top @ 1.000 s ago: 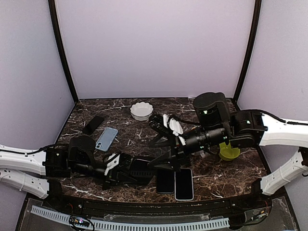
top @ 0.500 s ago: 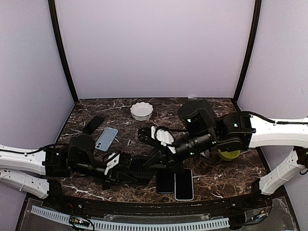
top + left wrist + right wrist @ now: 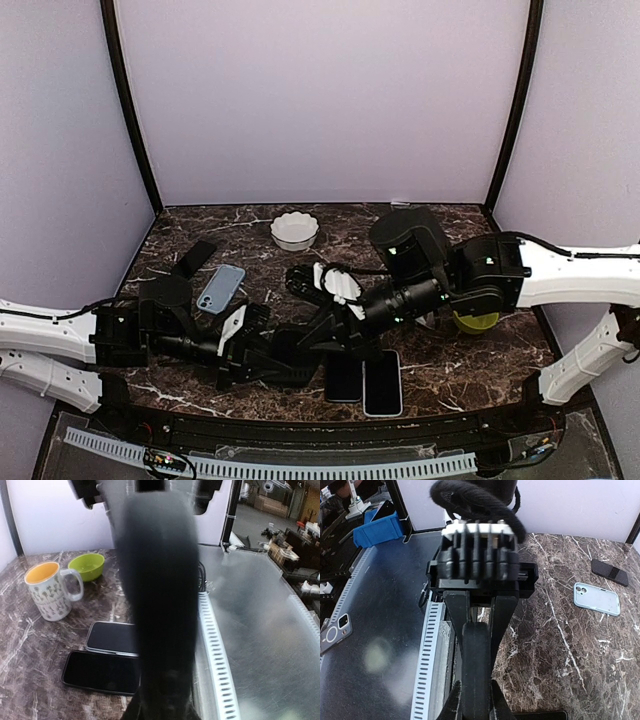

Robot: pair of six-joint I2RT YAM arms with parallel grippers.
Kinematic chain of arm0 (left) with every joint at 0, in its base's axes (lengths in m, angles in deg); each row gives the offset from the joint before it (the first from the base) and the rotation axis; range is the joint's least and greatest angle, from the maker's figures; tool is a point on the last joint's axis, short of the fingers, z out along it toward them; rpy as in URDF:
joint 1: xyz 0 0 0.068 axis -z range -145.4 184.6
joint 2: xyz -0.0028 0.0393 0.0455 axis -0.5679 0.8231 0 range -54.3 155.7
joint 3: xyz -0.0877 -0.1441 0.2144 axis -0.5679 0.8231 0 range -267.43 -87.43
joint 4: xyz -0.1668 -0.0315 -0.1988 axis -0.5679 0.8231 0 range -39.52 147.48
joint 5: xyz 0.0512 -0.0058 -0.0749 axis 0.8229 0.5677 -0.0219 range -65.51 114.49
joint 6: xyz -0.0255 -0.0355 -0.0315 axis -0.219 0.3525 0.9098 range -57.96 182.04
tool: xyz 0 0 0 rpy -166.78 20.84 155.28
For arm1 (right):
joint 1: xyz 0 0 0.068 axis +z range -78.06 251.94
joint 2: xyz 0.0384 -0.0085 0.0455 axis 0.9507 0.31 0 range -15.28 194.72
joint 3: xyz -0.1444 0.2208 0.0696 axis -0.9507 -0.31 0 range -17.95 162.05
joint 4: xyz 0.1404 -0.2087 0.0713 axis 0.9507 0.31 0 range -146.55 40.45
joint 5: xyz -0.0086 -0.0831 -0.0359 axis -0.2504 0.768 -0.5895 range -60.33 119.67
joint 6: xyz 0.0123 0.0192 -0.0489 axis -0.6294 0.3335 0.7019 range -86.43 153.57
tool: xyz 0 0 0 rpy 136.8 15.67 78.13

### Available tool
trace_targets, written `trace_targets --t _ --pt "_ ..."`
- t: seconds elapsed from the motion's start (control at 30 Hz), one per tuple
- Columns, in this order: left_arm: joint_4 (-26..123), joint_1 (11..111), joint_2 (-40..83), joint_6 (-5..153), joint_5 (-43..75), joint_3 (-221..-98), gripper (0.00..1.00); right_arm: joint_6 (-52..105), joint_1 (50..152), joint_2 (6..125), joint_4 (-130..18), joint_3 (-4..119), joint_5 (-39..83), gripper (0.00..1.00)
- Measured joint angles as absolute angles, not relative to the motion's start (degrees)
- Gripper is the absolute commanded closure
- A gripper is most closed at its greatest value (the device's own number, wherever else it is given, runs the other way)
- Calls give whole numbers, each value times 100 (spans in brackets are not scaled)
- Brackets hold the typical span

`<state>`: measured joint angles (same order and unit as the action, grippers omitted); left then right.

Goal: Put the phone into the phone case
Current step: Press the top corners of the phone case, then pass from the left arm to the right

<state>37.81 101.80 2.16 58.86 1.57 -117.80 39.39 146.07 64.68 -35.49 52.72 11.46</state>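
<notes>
Phone or case, unclear which: black slab (image 3: pixel 288 356) is held on edge high over the table (image 3: pixel 455 368), front middle, between both arms. Right gripper (image 3: pixel 322 338) is clamped on one end. Left gripper (image 3: pixel 252 350) is at the other end, grip can't be told. Likely a handover to reorient it. Two dark phones (image 3: pixel 363 380) lie flat just beside.
</notes>
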Motion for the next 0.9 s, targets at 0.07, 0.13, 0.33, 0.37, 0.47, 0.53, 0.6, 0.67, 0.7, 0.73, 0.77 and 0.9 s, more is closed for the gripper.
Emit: trace_targets --t 0.07,0.13,0.33,0.37,0.47,0.53,0.6,0.67,0.7,0.73,0.77,0.9 --pt "3770 10180 219 5886 170 -11787 100 3891 14611 6462 -3540 5272 1152 100" --pt "3746 10178 210 5932 201 -11789 100 3895 14611 6451 -3544 5272 1150 72" --pt "3359 10191 -83 6378 373 -11616 100 3793 14611 6107 -4003 4999 1355 28" --pt "3261 10191 -162 6483 443 -11575 100 3753 14611 5954 -4244 4794 1460 28" --pt "2881 10191 -343 6800 627 -11457 100 3502 14611 5565 -4965 4116 1618 32" --pt "2625 10189 -400 7009 682 -11391 100 3270 14611 5500 -5516 3727 1657 39" --pt "2487 10191 -402 7141 688 -11374 100 3047 14611 5565 -5940 3522 1635 50" --pt "2437 10191 -402 7234 697 -11371 100 2846 14611 5670 -6270 3467 1604 54" --pt "2420 10189 -402 7272 701 -11371 100 2750 14611 5725 -6449 3461 1589 56" --pt "2409 10189 -402 7302 704 -11371 100 2678 14611 5762 -6609 3458 1572 62" --pt "2398 10191 -398 7324 704 -11371 100 2593 14611 5793 -6775 3458 1559 70" --pt "2367 10191 -365 7387 686 -11376 100 2326 14605 5867 -7160 3463 1556 100"
